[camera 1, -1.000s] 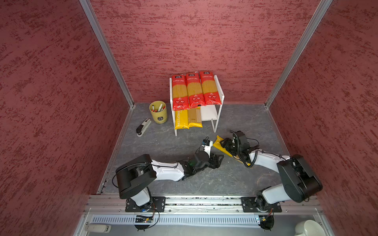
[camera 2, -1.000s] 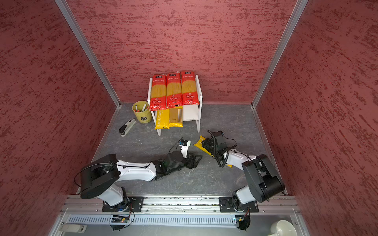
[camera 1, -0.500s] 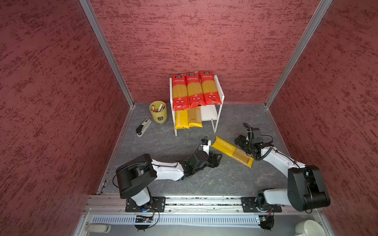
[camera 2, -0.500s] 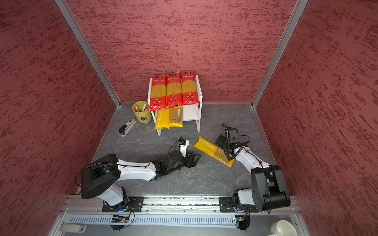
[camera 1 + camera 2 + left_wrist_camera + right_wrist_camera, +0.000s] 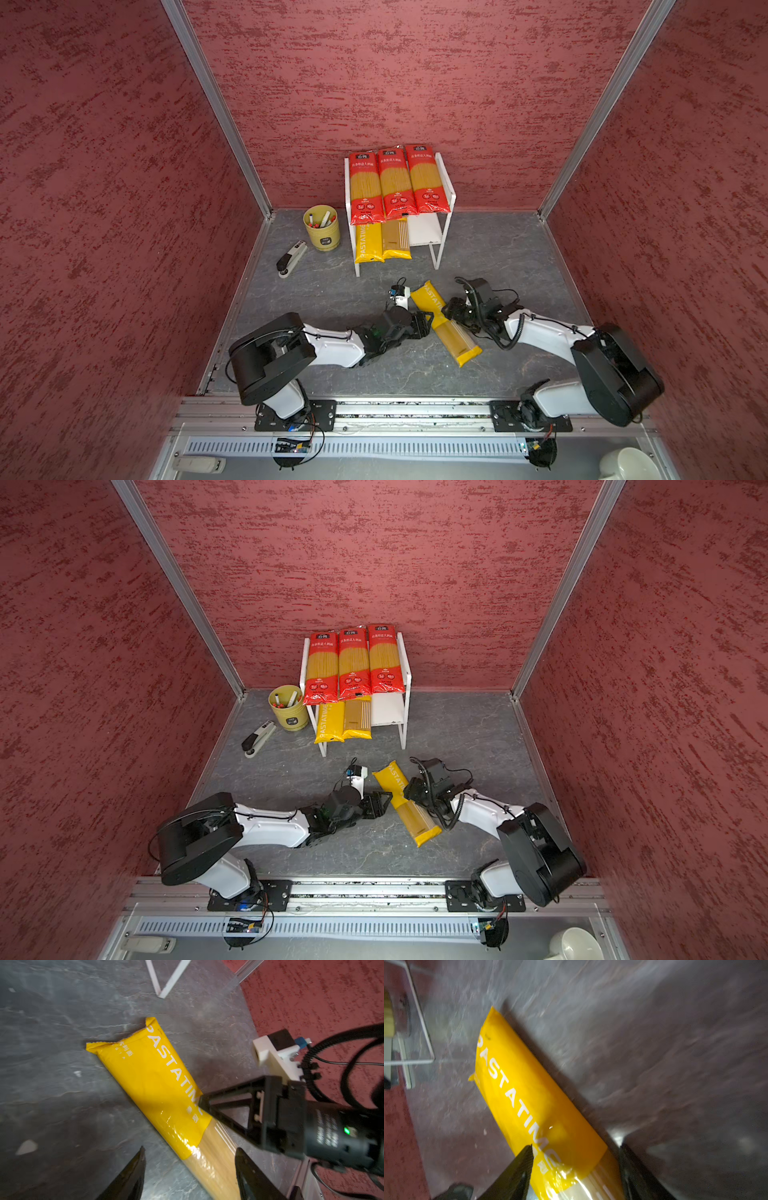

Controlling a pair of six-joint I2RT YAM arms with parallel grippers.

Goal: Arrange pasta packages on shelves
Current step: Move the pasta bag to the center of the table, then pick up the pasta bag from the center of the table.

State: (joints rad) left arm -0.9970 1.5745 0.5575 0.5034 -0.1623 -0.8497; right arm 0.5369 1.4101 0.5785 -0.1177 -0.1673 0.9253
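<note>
Loose bag: one yellow "PASTATIME" bag (image 5: 450,336) lies flat on the grey floor (image 5: 498,257), near side of the shelves and a little to the right. It lies diagonally, with the yellow end far-left and the clear end near-right.
Left gripper (image 5: 190,1152): low at the left side of this bag, about at its middle. In the left wrist view the fingers stand apart across the bag, and bare floor shows between one finger and the bag edge. It is released and grasps nothing.
Right gripper (image 5: 576,1147): at the right side of the same bag, facing the left one. Its fingers stand on both sides of the bag, close to the edges. The view is blurred, so I cannot tell if they press it.
Shelves (image 5: 424,231): white two-tier rack at the far wall.
Top tier: three red-ended bags (image 5: 392,183) side by side.
Lower tier: two yellow bags (image 5: 382,243) in the left part, their near ends sticking out over the front.
Beside: yellow cup of pens (image 5: 322,228) just left of the rack; stapler (image 5: 291,258) near-left of the cup.
</note>
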